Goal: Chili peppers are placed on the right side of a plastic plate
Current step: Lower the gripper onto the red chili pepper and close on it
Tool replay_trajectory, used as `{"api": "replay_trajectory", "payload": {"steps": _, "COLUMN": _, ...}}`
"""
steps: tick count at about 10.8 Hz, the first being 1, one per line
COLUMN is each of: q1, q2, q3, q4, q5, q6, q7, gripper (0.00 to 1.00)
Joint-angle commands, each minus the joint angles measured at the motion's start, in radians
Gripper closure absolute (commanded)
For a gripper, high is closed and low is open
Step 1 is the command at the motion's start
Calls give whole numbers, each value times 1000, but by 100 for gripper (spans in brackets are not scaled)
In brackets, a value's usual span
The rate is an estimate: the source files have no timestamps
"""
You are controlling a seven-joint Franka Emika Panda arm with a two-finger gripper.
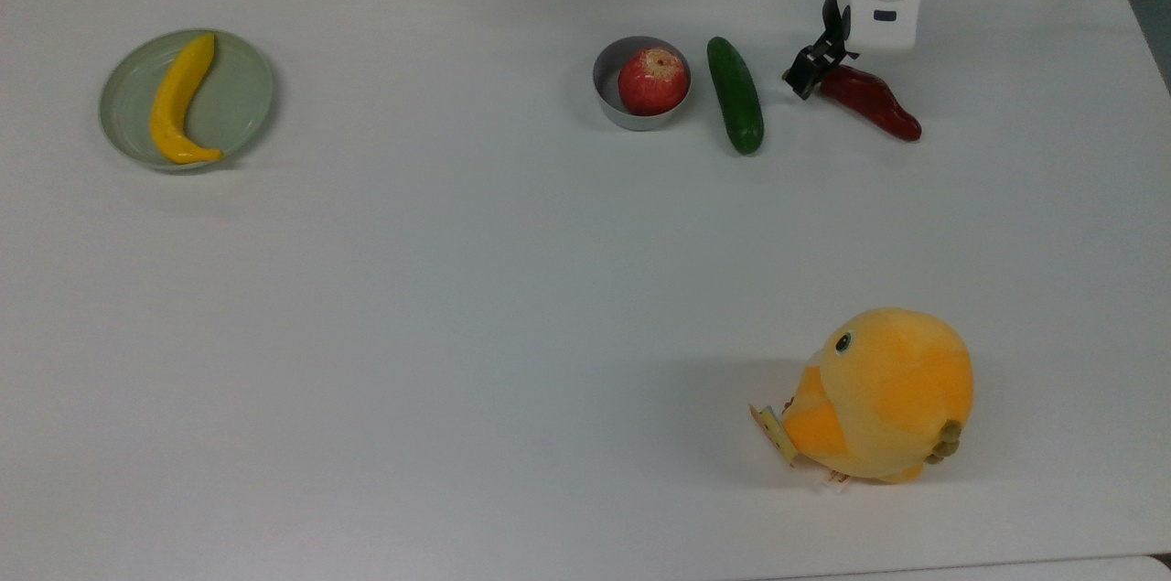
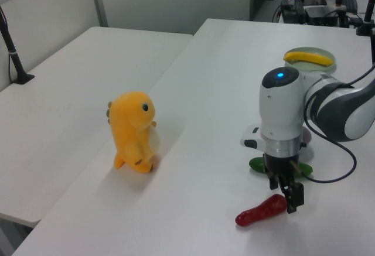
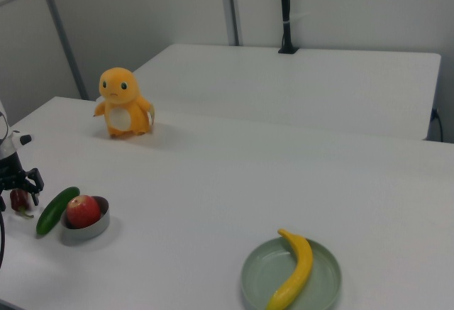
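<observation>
On the white tabletop [image 1: 457, 288] the dark red chili [image 1: 871, 102] lies toward the top view's right, just beside the green cucumber [image 1: 735, 107]. The pincer [image 1: 809, 73] is down at the chili's stem end; its dark fingers stand apart on either side of that end in the left view, spread rather than pressed together. The top view hides the stem under the pincer, and the left view covers much of the cucumber [image 2: 256, 164] with the white arm while laying the chili [image 2: 262, 210] bare along its length. In the right view the pincer [image 3: 18, 181] stands before the chili [image 3: 19, 200], so just a small red patch shows. The pale grey-green plate [image 1: 241, 96] sits well apart at the top view's far left, carrying a yellow banana [image 1: 179, 100]. Between plate and cucumber stands a grey metal bowl [image 1: 606, 89] holding a red apple [image 1: 652, 81]. The orange plush toy [image 1: 878, 393] stands nearer the top view's lower right
</observation>
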State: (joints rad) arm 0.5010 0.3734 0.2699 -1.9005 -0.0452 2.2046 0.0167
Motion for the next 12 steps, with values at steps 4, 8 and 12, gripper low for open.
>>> {"api": "replay_trajectory", "payload": {"steps": 4, "q1": 5, "q2": -1, "q3": 3, "q4": -6, "q5": -19, "q6": 26, "q7": 32, "gripper": 73}}
{"api": "replay_trajectory", "payload": {"steps": 8, "q1": 5, "q2": -1, "q3": 3, "q4": -5, "q5": -19, "q6": 26, "q7": 32, "gripper": 78}}
{"api": "replay_trajectory", "payload": {"steps": 12, "q1": 5, "q2": -11, "q3": 5, "q4": -5, "q5": -19, "q6": 15, "q7": 32, "gripper": 92}}
